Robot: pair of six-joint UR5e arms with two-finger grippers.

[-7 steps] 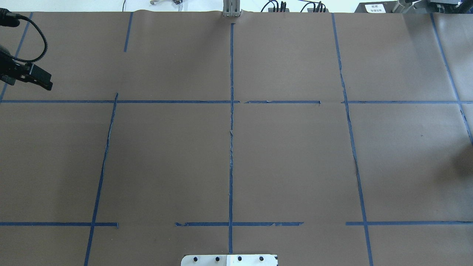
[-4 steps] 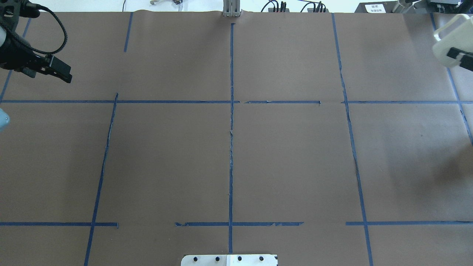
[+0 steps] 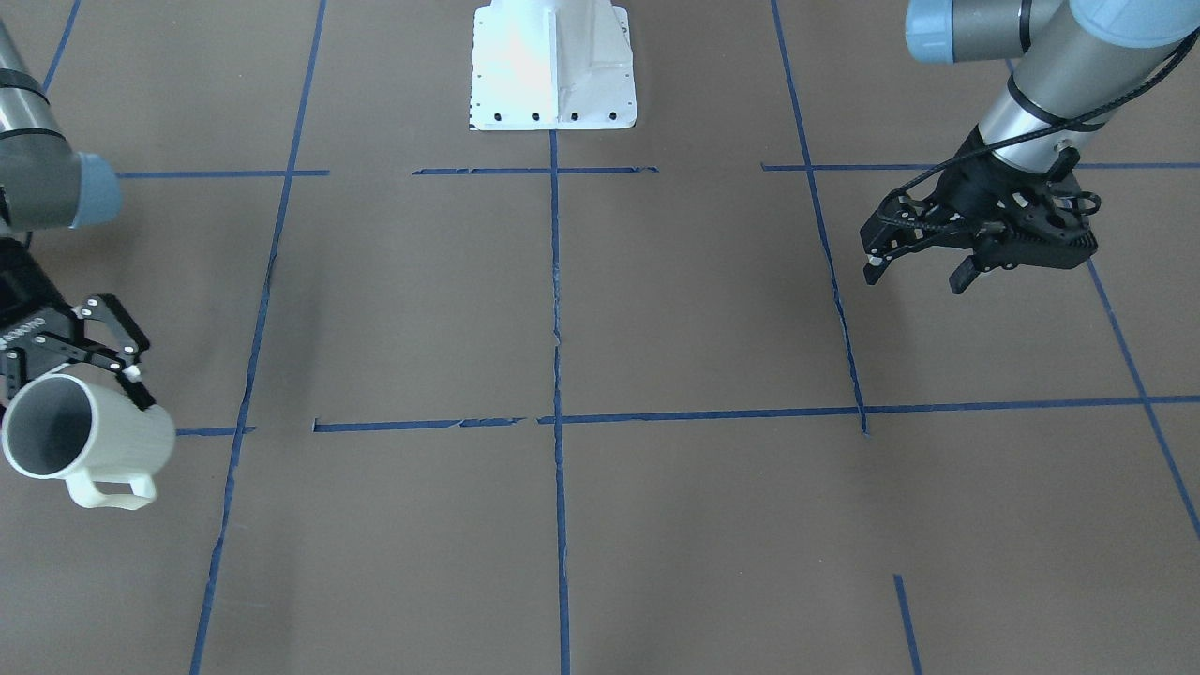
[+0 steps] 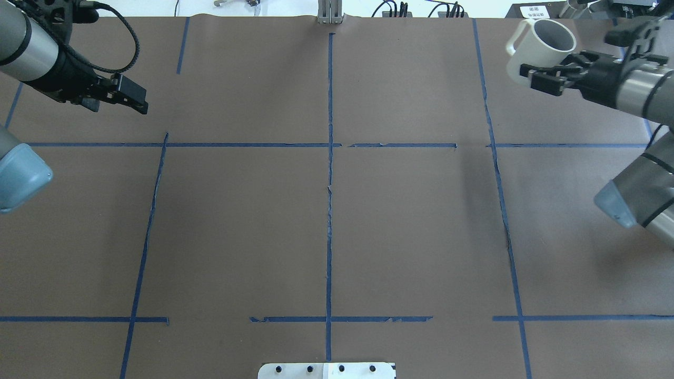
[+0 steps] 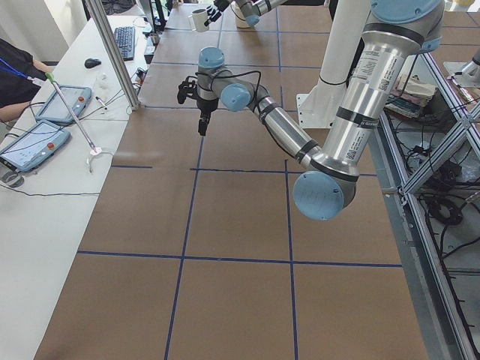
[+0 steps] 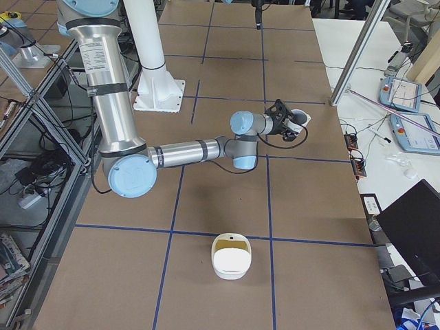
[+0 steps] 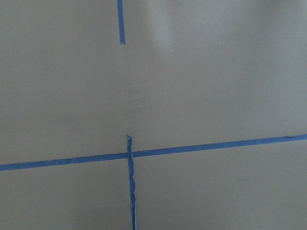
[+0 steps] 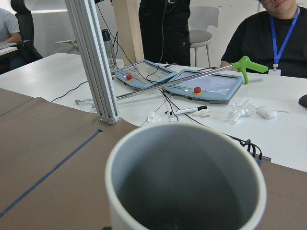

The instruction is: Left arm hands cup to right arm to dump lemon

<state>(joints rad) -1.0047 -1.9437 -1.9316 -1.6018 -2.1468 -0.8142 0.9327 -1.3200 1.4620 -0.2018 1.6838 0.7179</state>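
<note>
Item: cup (image 4: 547, 50), cream-white, grey inside. Location: raised off the surface (image 4: 326, 221), over its far right corner, tilted, handle away from the tool. Holder: my right tool (image 4: 539, 76), clamped on the cup's body. My left tool (image 3: 914, 272): fingers seemingly apart, hovering far left.

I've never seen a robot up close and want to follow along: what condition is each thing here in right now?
Cream-white ribbed mug: held in the air, well tilted, no lemon visible inside.
Right arm's solid black gripper: jaws shut on the mug.
Left arm's black lattice gripper: jaws open, empty.
Cream rounded container: resting on the brown paper-covered table, apart from both arms.
</note>
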